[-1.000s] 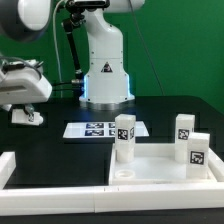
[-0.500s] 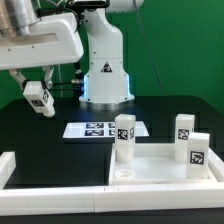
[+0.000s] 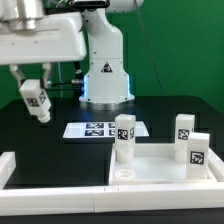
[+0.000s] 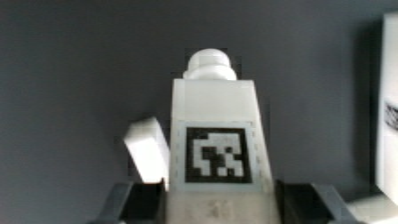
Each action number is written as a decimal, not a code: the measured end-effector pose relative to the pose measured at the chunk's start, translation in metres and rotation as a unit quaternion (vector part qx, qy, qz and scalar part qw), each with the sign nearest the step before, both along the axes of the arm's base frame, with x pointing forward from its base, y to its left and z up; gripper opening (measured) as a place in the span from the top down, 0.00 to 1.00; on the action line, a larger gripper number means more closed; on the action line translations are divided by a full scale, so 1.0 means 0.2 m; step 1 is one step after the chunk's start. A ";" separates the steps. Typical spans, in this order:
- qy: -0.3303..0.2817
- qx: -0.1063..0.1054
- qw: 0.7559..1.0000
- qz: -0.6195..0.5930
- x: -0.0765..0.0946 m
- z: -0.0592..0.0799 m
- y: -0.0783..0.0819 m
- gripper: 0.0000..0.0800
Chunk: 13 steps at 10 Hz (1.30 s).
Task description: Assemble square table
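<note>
My gripper [image 3: 32, 85] is shut on a white block leg [image 3: 37, 101] with a black-and-white tag and holds it tilted in the air over the black table at the exterior view's left. In the wrist view the same leg [image 4: 217, 125] fills the middle between my gripper's fingers [image 4: 134, 200], its peg end pointing away. The white square slab [image 3: 160, 165] lies at the front right against the rail. Three more tagged legs stand upright on it: one [image 3: 124, 140] at its left edge, two [image 3: 184, 130] [image 3: 197, 152] at its right.
The long white border rail [image 3: 60, 182] runs along the front. The marker board [image 3: 100, 129] lies flat behind the slab. The robot's white base [image 3: 105, 70] stands at the back centre before a green backdrop.
My gripper has lifted the leg off the table at the left and carried it up and slightly right. The slab and the three standing legs have not moved.
</note>
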State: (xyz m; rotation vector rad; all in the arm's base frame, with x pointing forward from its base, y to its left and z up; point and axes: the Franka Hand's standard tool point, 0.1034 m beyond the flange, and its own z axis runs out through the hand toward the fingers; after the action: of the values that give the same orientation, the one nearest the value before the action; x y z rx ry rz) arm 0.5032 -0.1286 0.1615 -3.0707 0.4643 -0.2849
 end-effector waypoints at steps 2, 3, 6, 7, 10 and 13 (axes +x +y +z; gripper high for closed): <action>-0.070 -0.023 0.997 -0.004 0.21 0.10 0.16 0.64; -0.124 -0.042 0.991 -0.015 0.28 0.15 0.16 0.64; -0.160 -0.067 0.985 -0.019 0.24 0.13 0.14 0.64; -0.162 -0.067 0.984 -0.020 0.25 0.14 0.14 0.64; -0.151 -0.055 0.986 -0.031 0.30 0.04 0.32 0.64; -0.163 -0.045 0.983 -0.064 0.53 -0.08 0.64 0.64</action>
State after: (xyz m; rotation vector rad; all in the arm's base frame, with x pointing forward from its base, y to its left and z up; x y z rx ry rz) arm 0.6085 -0.0009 0.1457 -2.9946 0.6442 -0.8181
